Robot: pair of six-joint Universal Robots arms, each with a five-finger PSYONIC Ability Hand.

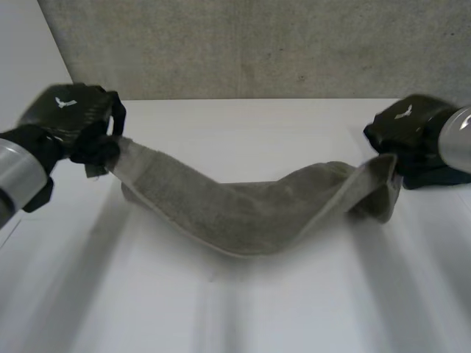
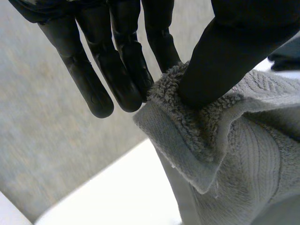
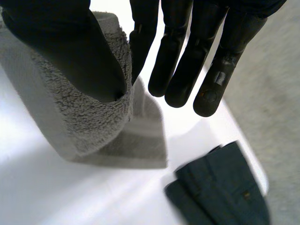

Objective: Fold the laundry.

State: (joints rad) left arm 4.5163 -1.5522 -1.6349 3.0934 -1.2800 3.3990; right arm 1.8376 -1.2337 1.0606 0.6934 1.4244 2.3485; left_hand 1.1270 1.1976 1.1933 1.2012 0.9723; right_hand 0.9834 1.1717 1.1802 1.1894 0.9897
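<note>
Overhead, left robot hand [image 1: 81, 125], right robot hand [image 1: 408, 136] pinching towel [image 1: 243, 213] ends — dark garment [image 3: 220, 187] nearby.

This looks like a robotics lab rather than a home: a plain white table [image 1: 243, 316] with a bare grey speckled surface [image 1: 257, 44] beyond it. The robot's left arm [image 1: 18, 173] and right arm [image 1: 458, 140] reach over it. The only laundry is a grey towel [image 1: 243, 213] and a folded dark garment [image 3: 220, 192].

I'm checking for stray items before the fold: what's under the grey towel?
Bare white table shows beneath the raised ends of the towel, which sags between the left hand and right hand, each pinching an end. The patch under its low middle is covered.
</note>
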